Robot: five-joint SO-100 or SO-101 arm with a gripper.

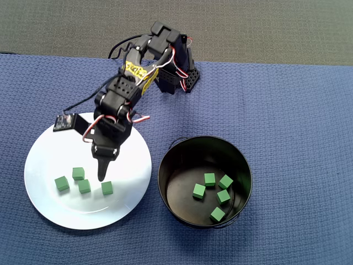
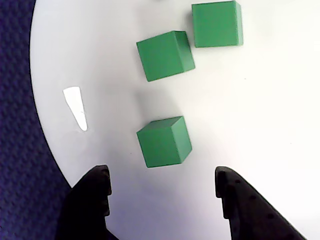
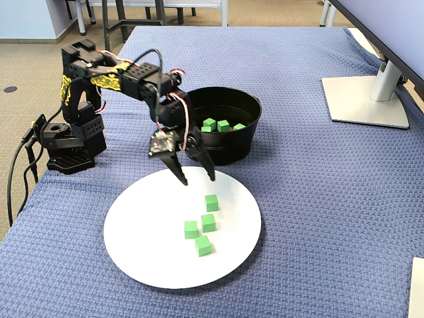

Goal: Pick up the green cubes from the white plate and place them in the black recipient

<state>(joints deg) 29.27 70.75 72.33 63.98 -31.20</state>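
A: Overhead view first: where does the gripper [image 1: 102, 175] sit?

B: Over the white plate [image 1: 49, 207], pointing down toward the plate's middle, with four green cubes [image 1: 84, 186] lying loose around its tip. One cube [image 1: 107, 187] lies just beside the tip on that view's right; the other three are a little off to its left.

A: Is it holding anything?

B: No. In the wrist view the two black fingers [image 2: 95, 192] stand wide apart, and only bare plate shows between them. The nearest cube [image 2: 164, 141] sits just ahead of the gap, not touching either finger. Two more cubes lie farther ahead, close together.

A: Does the fixed view agree?

B: Yes. The gripper [image 3: 196, 179] hangs spread open above the far part of the plate [image 3: 132, 238], empty. The nearest cube [image 3: 211, 203] is just past its tips, toward the camera, and three more cluster beyond that one.

A: And the black recipient [image 1: 242, 165]?

B: In the overhead view it stands on the blue cloth [image 1: 298, 110], off to the right of the gripper, close beside the plate. Five green cubes rest on its dark floor. In the fixed view it is behind the gripper, and only three of its cubes show over the rim.
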